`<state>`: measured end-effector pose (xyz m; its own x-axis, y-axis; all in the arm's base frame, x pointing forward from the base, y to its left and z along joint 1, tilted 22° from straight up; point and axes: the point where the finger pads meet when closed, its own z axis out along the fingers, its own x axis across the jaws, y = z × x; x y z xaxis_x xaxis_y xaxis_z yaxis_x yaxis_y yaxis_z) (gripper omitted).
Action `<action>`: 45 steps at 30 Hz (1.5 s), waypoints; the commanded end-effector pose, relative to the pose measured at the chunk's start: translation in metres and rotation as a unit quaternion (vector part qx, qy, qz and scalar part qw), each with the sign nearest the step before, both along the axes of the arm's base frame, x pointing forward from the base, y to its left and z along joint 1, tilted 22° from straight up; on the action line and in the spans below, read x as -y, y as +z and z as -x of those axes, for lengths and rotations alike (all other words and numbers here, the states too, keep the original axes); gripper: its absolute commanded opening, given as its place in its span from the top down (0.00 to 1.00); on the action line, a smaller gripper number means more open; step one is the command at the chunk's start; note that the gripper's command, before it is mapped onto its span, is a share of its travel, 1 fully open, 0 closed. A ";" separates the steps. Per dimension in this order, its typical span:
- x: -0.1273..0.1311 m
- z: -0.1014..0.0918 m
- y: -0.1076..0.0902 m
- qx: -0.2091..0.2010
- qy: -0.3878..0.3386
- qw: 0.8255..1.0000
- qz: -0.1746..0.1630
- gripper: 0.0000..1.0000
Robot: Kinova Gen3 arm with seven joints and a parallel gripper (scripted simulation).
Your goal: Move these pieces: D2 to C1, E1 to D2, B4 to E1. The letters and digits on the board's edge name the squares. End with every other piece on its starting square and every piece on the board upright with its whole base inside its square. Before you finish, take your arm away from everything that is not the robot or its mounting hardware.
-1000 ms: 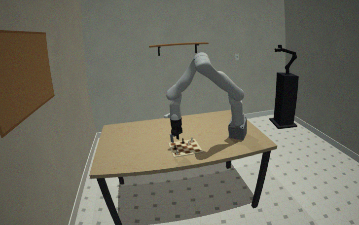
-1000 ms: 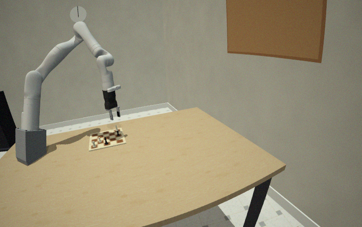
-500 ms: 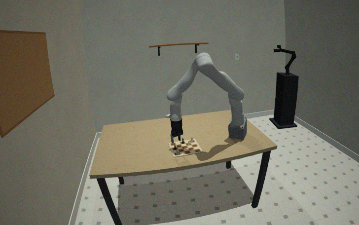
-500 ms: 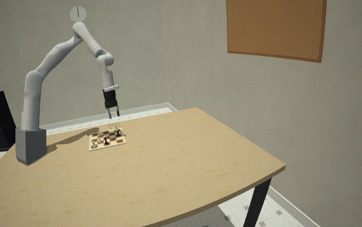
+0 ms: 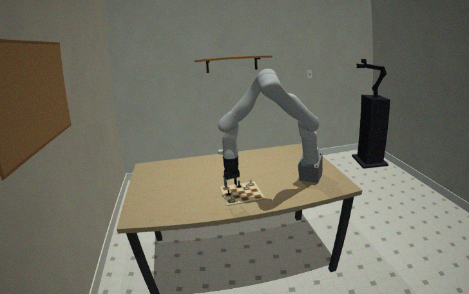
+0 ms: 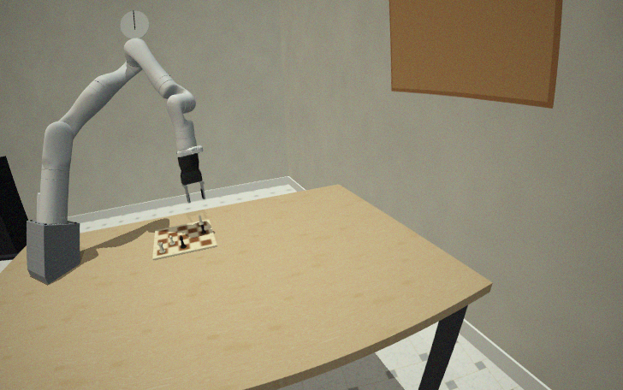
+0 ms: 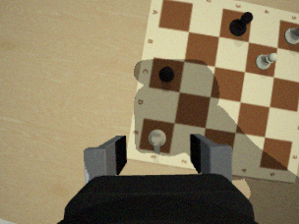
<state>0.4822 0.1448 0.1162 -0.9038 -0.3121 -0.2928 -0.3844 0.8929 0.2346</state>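
My gripper (image 5: 230, 183) (image 6: 195, 198) (image 7: 157, 148) is open and empty, above the board's E1 corner. In the wrist view its fingers appear on either side of the white piece (image 5: 231, 198) (image 6: 200, 220) (image 7: 157, 138) standing on E1. A black piece (image 5: 229, 193) (image 6: 202, 227) (image 7: 166, 74) stands on C1. Another white piece (image 5: 247, 187) (image 6: 171, 239) (image 7: 263, 62) stands on B4. D2 (image 7: 193, 109) is a bare brown square. The arm's shadow covers the C1, D2 and E1 part of the board (image 7: 151, 49).
A black piece (image 5: 238, 184) (image 6: 182, 242) (image 7: 238, 27) stands on A3, and a white piece (image 5: 250, 182) (image 6: 161, 248) (image 7: 292, 35) on A5. The A3 and A5 pieces flank B4 diagonally. The wooden table (image 5: 172, 193) (image 6: 299, 285) extends around the board.
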 end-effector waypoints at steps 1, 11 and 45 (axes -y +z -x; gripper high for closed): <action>-0.002 0.000 0.001 0.000 -0.003 1.000 -0.001 0.00; -0.003 0.001 0.002 -0.003 -0.010 1.000 -0.003 0.00; -0.003 0.001 0.002 -0.003 -0.010 1.000 -0.003 0.27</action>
